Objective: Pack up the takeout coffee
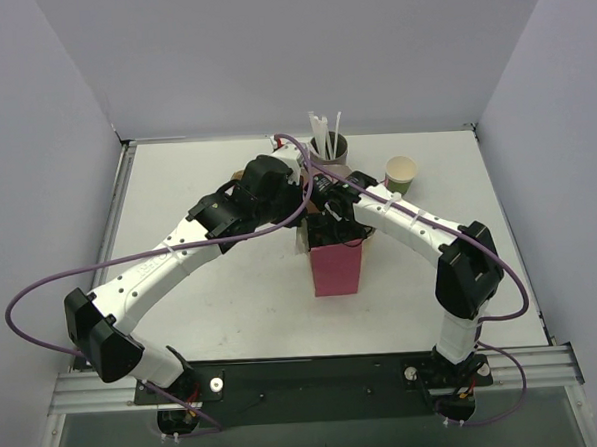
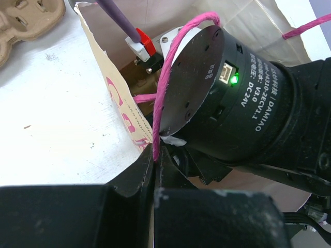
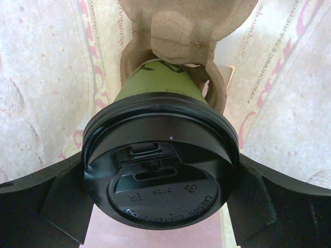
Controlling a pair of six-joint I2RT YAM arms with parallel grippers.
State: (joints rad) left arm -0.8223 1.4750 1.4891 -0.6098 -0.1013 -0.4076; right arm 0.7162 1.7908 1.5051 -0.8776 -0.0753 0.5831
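Note:
The takeout coffee, a green cup (image 3: 155, 82) with a black lid (image 3: 160, 178), stands in a brown cardboard carrier (image 3: 176, 26) inside the pink paper bag (image 1: 337, 270). My right gripper (image 3: 160, 175) reaches down into the bag (image 3: 41, 77), its fingers (image 3: 57, 201) pressed against both sides of the lid. In the top view the right gripper (image 1: 330, 214) hides the cup. My left gripper (image 2: 154, 156) is shut on the bag's pink string handle (image 2: 163, 93) at the bag's near-left rim (image 2: 116, 98); in the top view the left gripper (image 1: 303, 195) is just left of the bag mouth.
A green cup with a pale cream inside (image 1: 400, 173) stands at the back right. A grey cylinder of white straws (image 1: 328, 147) stands behind the bag. A piece of brown cardboard carrier (image 2: 26, 20) lies on the table beside the bag. The right arm's wrist motor (image 2: 232, 93) fills the bag mouth.

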